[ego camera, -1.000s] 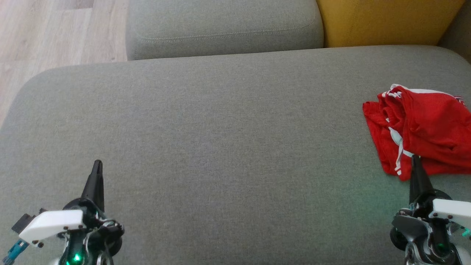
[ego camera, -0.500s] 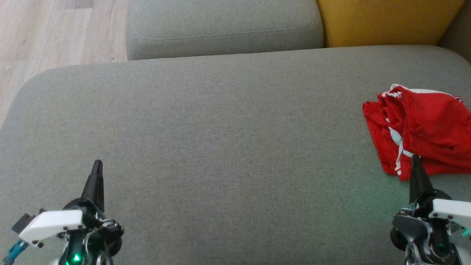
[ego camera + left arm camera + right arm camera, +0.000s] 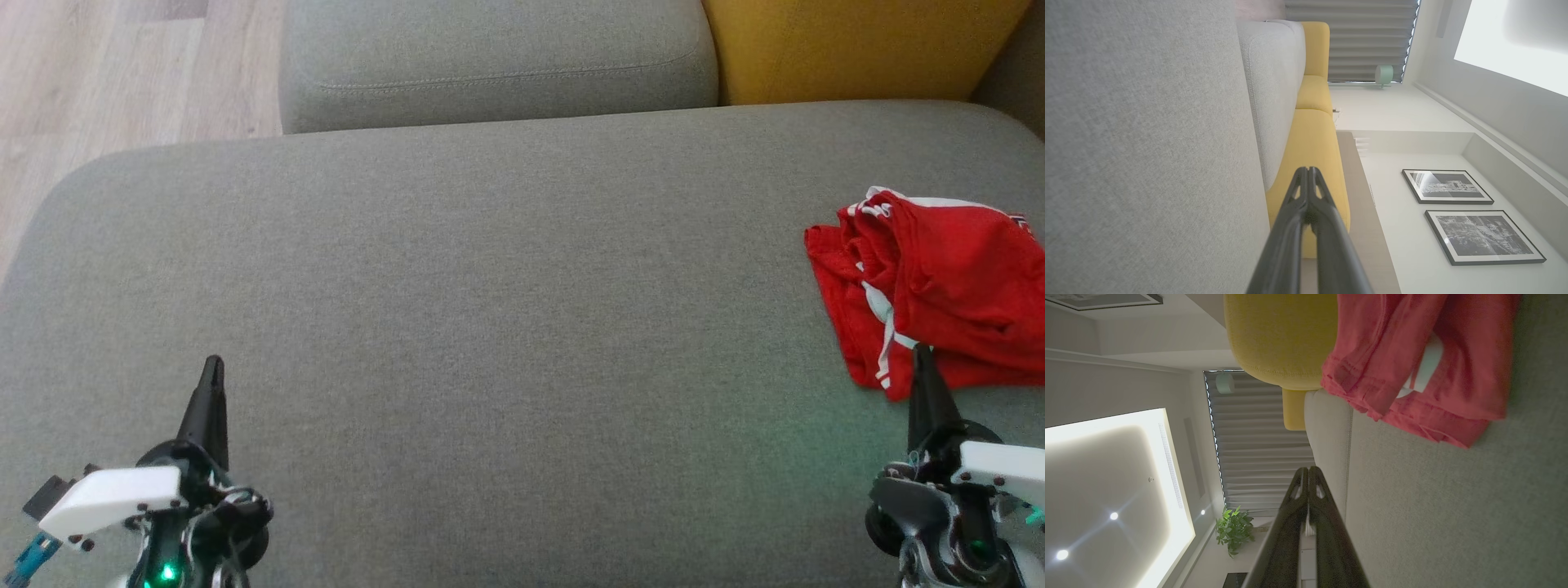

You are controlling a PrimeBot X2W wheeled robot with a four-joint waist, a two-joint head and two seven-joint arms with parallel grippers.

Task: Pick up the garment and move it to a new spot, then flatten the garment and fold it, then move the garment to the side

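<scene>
Garment (image 3: 1453, 367): red with a white stripe, crumpled on the grey seat (image 3: 1453, 518).
Right gripper (image 3: 1308, 470): fingers pressed together, near the garment, not touching.
Yellow cushion (image 3: 1278, 335): beside the garment.

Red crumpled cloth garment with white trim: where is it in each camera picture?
Head view: red garment at the far right, on the grey fabric sofa seat.
Right wrist view: red garment at top right.
Left wrist view: grey seat at left, yellow fabric cushion centre.
Shared landmark: the yellow fabric cushion.

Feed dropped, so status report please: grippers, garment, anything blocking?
Left gripper shut, right gripper shut, both empty. Red garment bunched on seat cushion, ahead of right gripper. Nothing blocking.
</scene>
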